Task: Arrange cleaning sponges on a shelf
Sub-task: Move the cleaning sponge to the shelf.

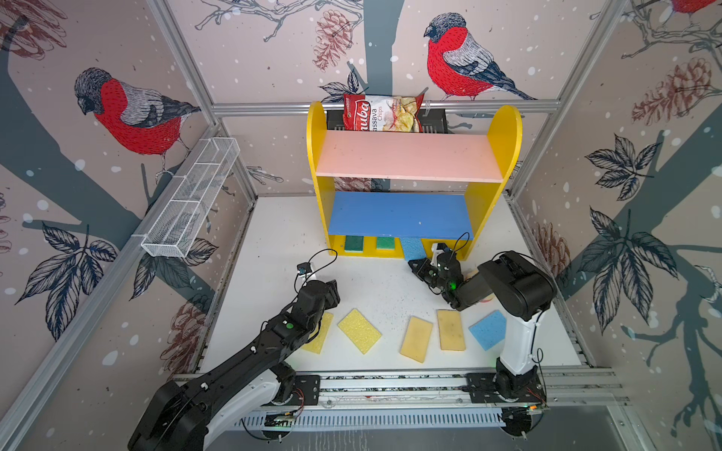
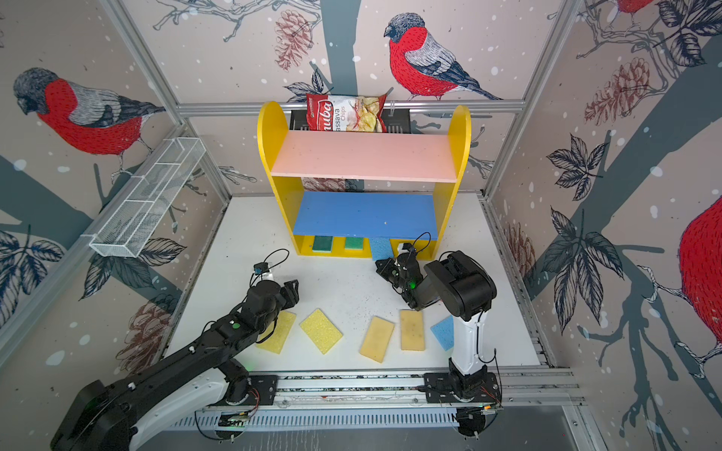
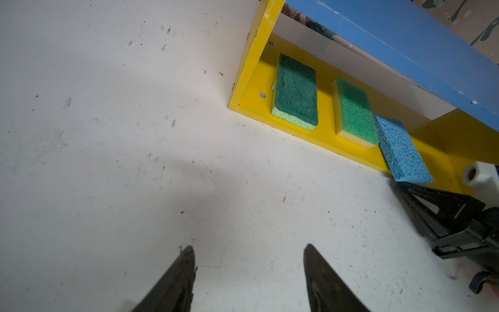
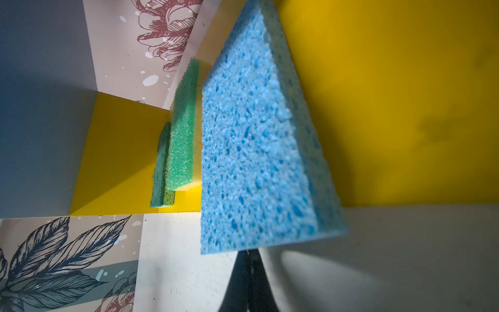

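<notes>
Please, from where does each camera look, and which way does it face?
Top views: high over the aluminium front rail, looking down at the white table and the yellow three-tier shelf; both black arms show.
Left wrist: low over the table, facing the shelf's yellow base; the open left gripper shows, plus the right gripper's tip.
Right wrist: close against the light blue foam sponge at that base; the shut right gripper shows.
Shared: both wrist views show that sponge and two green sponges.

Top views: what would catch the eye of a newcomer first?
The yellow shelf with pink and blue boards stands at the back, a red chips bag behind its top. A light blue sponge lies partly on its base, the shut right gripper close at its near edge.
</notes>
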{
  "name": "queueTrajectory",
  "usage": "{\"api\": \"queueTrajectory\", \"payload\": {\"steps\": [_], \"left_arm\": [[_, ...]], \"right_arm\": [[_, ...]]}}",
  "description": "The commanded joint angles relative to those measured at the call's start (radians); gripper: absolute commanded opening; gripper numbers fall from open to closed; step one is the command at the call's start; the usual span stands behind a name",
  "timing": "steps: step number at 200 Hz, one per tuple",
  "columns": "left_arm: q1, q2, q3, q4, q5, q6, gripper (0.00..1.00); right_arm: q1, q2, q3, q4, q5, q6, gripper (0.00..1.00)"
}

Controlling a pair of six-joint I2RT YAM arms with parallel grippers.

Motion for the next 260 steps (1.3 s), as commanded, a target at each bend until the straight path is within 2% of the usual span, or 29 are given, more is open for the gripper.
{"api": "queueTrajectory", "payload": {"steps": [1, 67, 125, 194, 260], "left_arm": [[0.002, -0.001, 0.004, -0.001, -0.011, 0.005, 0.63], [0.002, -0.003, 0.010, -0.012, -0.015, 0.009, 0.63], [0.002, 0.000, 0.006, -0.006, -0.019, 0.013, 0.63], [0.001, 0.001, 0.002, -0.011, -0.021, 0.013, 0.63], [0.001, 0.009, -0.001, -0.004, -0.017, 0.009, 0.63]], "right_arm": [[0.007, 0.027, 0.002, -0.090, 0.004, 0.021, 0.01], [0.020, 0.027, 0.023, -0.107, 0.004, 0.023, 0.02], [0.077, -0.030, 0.014, -0.244, 0.076, -0.034, 0.01], [0.052, 0.085, 0.023, -0.076, 0.067, 0.008, 0.01], [0.062, 0.114, 0.027, -0.021, 0.094, 0.028, 0.02]]}}
